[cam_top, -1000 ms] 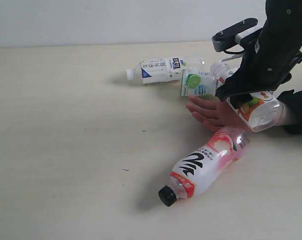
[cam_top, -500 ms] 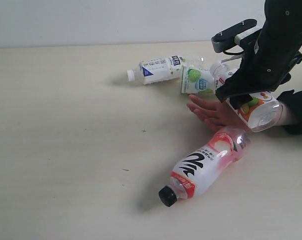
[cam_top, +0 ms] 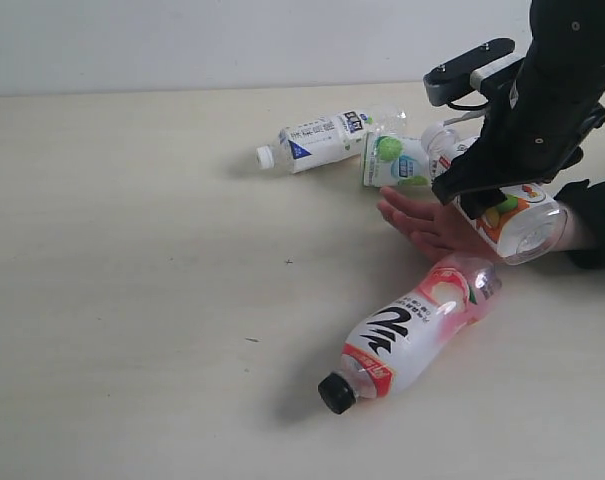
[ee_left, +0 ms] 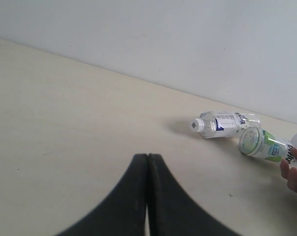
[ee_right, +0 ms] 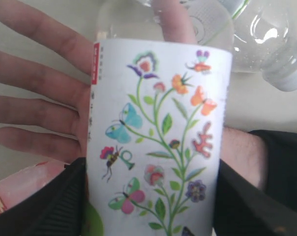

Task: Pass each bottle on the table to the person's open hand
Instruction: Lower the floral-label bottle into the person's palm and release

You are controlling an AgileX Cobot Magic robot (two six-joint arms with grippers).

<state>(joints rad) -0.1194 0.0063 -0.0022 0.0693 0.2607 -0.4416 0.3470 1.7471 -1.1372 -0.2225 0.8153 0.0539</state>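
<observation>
The floral-fruit bottle (cam_top: 510,222) lies aslant in the right gripper (ee_right: 150,212), its long axis running from far-left to near-right in the exterior view, clear base toward the near right. The jaws stand wide and are clamped on its labelled body. It sits over the palm of the person's open hand (cam_top: 429,226) – whether it touches the skin I cannot tell. The hand is palm-up a little above the table (cam_top: 132,250), fingers spread and pointing left.

The black-capped bottle (cam_top: 407,335) lies on its side, cap toward the near left. The white-blue bottle (cam_top: 322,140) lies with its cap to the left, the lime bottle (cam_top: 394,163) just beside it. The left gripper (ee_left: 147,160) hangs above bare table – fingers pressed together, holding nothing.
</observation>
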